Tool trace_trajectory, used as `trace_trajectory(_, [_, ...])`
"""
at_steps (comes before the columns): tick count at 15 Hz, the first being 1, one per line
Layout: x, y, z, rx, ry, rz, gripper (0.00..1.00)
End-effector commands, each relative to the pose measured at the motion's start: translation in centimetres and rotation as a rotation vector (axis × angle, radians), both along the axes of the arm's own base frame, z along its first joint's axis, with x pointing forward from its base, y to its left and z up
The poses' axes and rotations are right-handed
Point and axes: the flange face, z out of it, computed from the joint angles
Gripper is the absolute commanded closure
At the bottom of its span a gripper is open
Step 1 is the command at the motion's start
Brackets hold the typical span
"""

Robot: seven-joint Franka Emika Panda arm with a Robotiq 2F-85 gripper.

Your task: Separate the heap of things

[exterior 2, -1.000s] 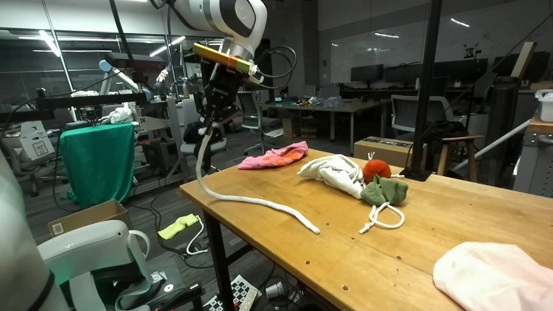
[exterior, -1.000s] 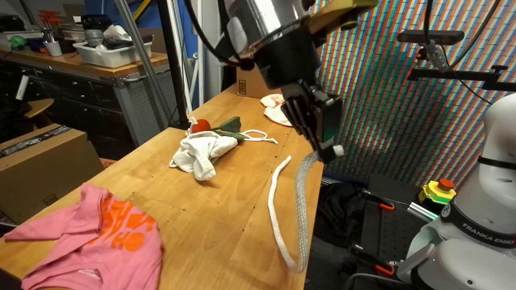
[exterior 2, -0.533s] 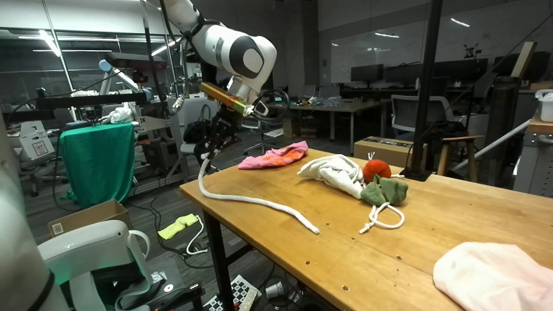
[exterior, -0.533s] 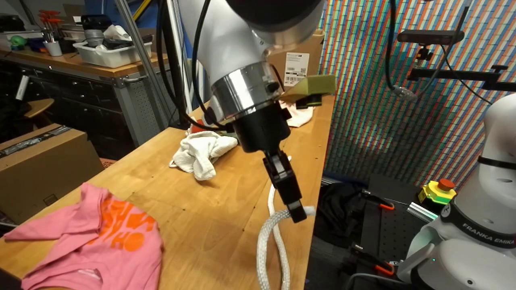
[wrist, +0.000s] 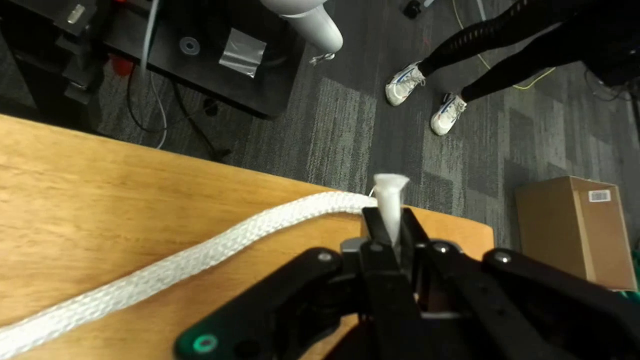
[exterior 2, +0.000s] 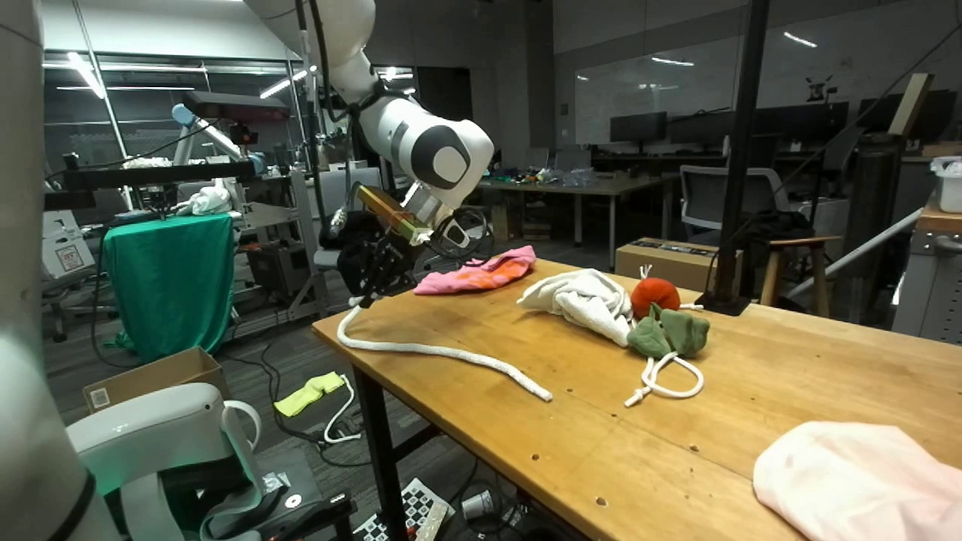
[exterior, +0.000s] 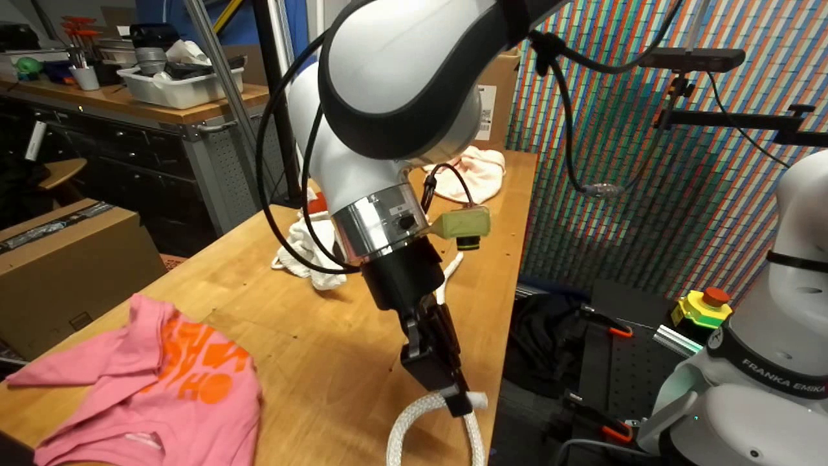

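My gripper is shut on one end of the white braided rope. It shows in both exterior views (exterior: 460,400) (exterior 2: 366,300) and in the wrist view (wrist: 392,220). The rope (exterior: 406,417) bends from the fingers and lies along the table edge (exterior 2: 451,352); it also shows in the wrist view (wrist: 200,255). A pink garment with orange print (exterior: 174,388) lies flat (exterior 2: 481,274). A white cloth (exterior 2: 579,297) lies against a red ball (exterior 2: 655,295) and a green cloth piece (exterior 2: 669,330) with a corded loop (exterior 2: 680,392). A pale pink cloth (exterior 2: 864,473) lies apart.
The wooden table (exterior 2: 586,443) ends close beside the gripper. A black post (exterior 2: 733,188) stands at the far edge. A cardboard box (exterior: 498,97) stands at one table end. In the wrist view a person's legs (wrist: 500,40) and an open box (wrist: 555,225) show beyond the edge.
My gripper has come down near the table corner with the rope end still in its fingers. The rope's hanging part has shortened and its free end has shifted slightly. The cloths have not moved.
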Motion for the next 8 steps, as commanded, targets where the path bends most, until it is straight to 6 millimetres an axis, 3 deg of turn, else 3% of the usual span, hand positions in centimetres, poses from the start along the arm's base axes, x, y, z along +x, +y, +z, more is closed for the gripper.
trace_trajectory(1, [-0.7, 1.5, -0.3, 0.015, 0.018, -0.041, 0.9])
trace_trajectory(2, [-0.8, 1.7, -0.3, 0.019, 0.015, -0.046, 0.64])
trace_trajectory(3, [-0.8, 1.9, -0.2, 0.022, 0.011, -0.052, 0.64])
trace_trajectory(8, [0.2, 2.4, 0.8, 0.018, -0.09, -0.074, 0.27])
